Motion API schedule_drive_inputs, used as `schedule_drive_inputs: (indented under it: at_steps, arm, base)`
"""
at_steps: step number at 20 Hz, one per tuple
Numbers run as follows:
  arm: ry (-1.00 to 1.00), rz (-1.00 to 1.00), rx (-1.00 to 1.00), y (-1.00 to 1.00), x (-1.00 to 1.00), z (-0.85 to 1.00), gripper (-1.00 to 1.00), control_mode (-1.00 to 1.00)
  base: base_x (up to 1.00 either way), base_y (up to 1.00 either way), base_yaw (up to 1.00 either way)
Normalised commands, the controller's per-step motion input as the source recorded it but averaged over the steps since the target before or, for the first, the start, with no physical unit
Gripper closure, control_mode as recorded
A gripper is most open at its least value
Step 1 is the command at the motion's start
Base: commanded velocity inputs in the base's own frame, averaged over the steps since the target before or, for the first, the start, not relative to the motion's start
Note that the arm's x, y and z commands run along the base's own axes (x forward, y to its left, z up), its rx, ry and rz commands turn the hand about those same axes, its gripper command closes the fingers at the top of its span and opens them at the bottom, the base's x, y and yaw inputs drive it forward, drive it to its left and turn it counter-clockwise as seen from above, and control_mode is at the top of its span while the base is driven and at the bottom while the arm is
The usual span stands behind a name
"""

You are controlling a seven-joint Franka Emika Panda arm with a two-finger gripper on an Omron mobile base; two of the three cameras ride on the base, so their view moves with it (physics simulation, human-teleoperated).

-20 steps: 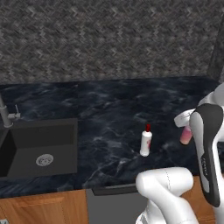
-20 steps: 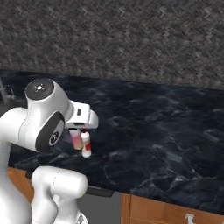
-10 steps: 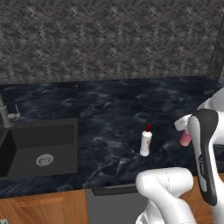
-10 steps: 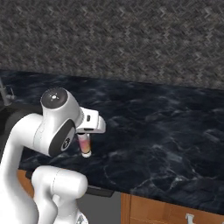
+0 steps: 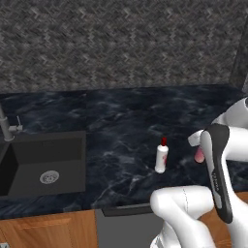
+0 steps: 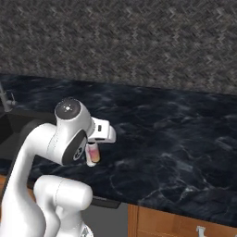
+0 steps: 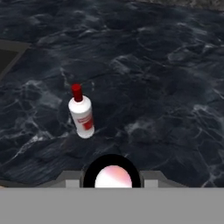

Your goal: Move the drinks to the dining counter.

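A slim white bottle with a red cap [image 5: 161, 156] [image 7: 81, 113] stands upright on the black marbled dining counter [image 5: 121, 121] [image 6: 176, 139] [image 7: 166, 87], right of the sink. My gripper [image 5: 198, 153] [image 6: 92, 153] [image 7: 113, 176] is shut on a tiny pink-and-white bottle [image 5: 199, 155] [image 6: 93, 155] [image 7: 113, 178]. It holds that bottle just above the counter, to the right of the white one and nearer the front edge. In the hand view I look down on the held bottle's dark-rimmed top. My arm hides most of it in the left base view.
A dark built-in sink [image 5: 43, 164] lies at the left, with a steel faucet [image 5: 5, 127] at its far left edge. A grey tiled wall [image 5: 121, 43] closes the back of the counter. Wooden cabinet fronts [image 6: 185, 222] run below the front edge.
My arm has folded a little, its upper joint swinging right in the right base view. The held bottle has drifted slightly lower and towards the white bottle, which has not moved.
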Motion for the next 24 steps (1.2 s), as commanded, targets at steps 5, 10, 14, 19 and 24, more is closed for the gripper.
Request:
schedule_drive_inputs:
  at_steps: [5, 10, 14, 19, 24]
  arm:
    - [0.00, 0.00, 0.00, -0.04, 0.14, -0.29, 1.00, -1.00]
    - [0.01, 0.00, 0.00, 0.00, 0.09, -0.26, 1.00, -1.00]
    - [0.04, 0.00, 0.00, 0.00, 0.00, -0.28, 1.00, -1.00]
    - [0.04, 0.00, 0.00, 0.00, 0.01, -0.26, 1.00, -1.00]
    - [0.00, 0.00, 0.00, 0.00, 0.13, -0.21, 1.00, -1.00]
  base:
    - [0.00, 0.00, 0.00]
    - [0.00, 0.00, 0.00]
    - [0.00, 0.00, 0.00]
    - [0.00, 0.00, 0.00]
    - [0.00, 0.00, 0.00]
